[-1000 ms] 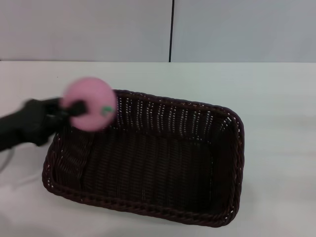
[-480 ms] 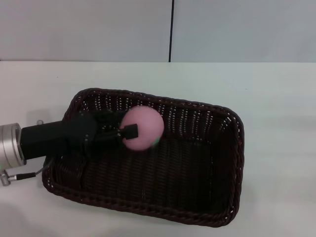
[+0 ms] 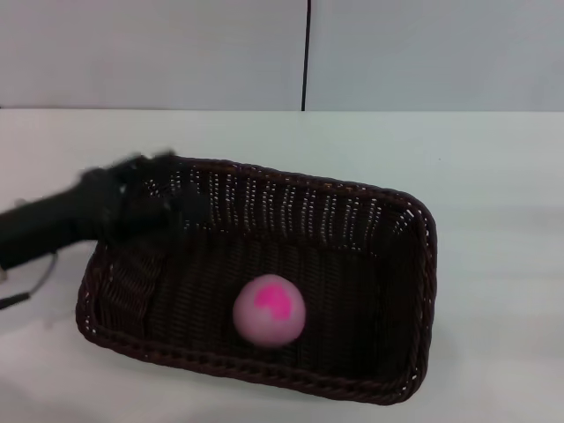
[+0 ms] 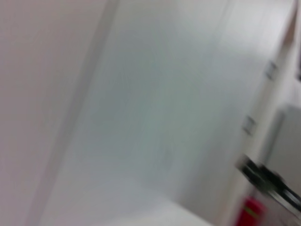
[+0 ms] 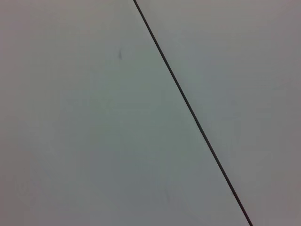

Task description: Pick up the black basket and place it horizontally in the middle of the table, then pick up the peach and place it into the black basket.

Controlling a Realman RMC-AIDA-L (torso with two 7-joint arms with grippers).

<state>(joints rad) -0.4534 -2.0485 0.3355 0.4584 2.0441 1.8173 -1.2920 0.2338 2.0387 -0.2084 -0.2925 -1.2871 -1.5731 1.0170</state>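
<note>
The black basket (image 3: 401, 264) lies lengthwise across the middle of the white table (image 3: 493, 176) in the head view. The pink peach (image 3: 269, 309) rests on the basket's floor near the front wall, its magenta spot facing up. My left gripper (image 3: 172, 196) is blurred with motion over the basket's back left corner, apart from the peach and holding nothing. My right gripper is out of view. The left wrist view shows mostly a blurred wall and the right wrist view a plain wall with a dark seam.
A pale grey wall with a dark vertical seam (image 3: 306, 53) runs along the table's far edge. A thin cable (image 3: 26, 286) trails from my left arm at the left edge.
The peach has left my left gripper and dropped onto the basket floor. The left gripper has pulled back up and to the left, from over the basket's middle to its back left corner.
</note>
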